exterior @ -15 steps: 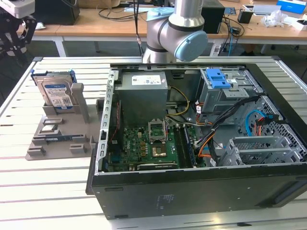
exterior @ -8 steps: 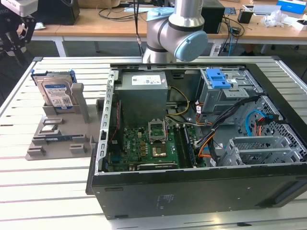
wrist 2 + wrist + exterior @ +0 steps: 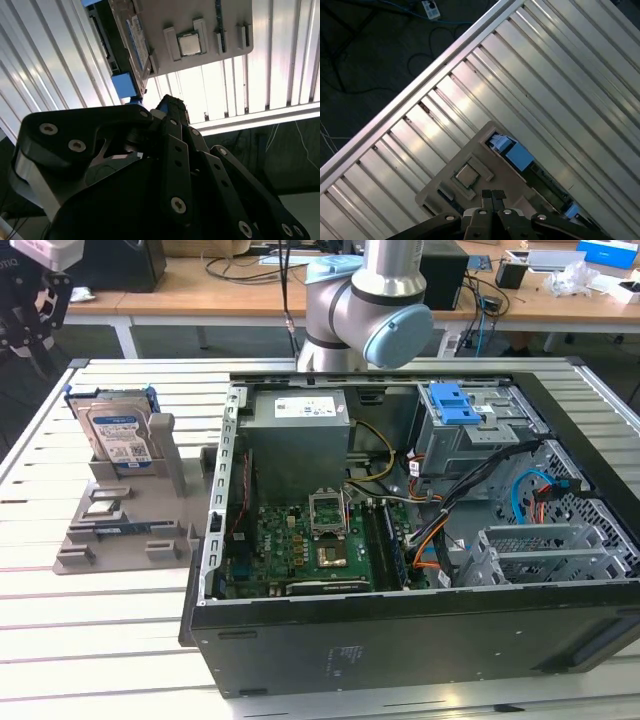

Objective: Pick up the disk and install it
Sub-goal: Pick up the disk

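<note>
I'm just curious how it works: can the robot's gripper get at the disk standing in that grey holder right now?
Probably yes. The disk stands upright in the grey holder, its top edge uncovered, and the gripper hangs above that holder, though its fingers look shut.

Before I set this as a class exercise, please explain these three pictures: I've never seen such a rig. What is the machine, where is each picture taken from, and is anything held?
The machine is a robot arm ending in a two-fingered pincer. The exterior view comes from a camera standing off the arm; both wrist views come from cameras riding on the arm, looking past the pincer. On the slatted metal table lie an open computer case and a grey holder. The disk, with blue side rails, stands upright in that holder. The pincer hangs above the table near the holder, shut and holding nothing.
</note>
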Controlling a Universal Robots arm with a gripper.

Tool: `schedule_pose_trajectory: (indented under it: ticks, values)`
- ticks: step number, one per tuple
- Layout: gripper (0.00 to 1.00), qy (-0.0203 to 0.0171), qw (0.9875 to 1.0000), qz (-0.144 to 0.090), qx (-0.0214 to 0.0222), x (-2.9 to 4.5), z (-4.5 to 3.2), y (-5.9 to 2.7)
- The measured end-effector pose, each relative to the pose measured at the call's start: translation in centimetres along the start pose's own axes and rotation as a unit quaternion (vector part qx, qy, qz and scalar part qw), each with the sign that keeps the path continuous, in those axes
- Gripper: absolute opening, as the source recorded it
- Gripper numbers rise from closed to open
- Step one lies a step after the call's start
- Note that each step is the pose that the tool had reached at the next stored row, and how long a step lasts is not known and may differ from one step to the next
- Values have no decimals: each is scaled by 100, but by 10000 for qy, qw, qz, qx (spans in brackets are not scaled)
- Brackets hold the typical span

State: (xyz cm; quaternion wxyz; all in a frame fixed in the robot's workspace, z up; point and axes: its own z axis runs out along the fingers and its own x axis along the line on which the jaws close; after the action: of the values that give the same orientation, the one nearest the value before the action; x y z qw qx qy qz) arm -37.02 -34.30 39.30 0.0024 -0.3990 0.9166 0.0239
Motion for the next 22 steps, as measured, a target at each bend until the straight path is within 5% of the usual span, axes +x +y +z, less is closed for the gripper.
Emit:
schedule_pose_trajectory:
  ticks: [13,18,22]
  values:
    - [11,30,9974,-716,-17,0,0,0]
    - [11,44,9945,-1049,-25,0,0,0]
    - [11,59,9898,-1421,-33,0,0,0]
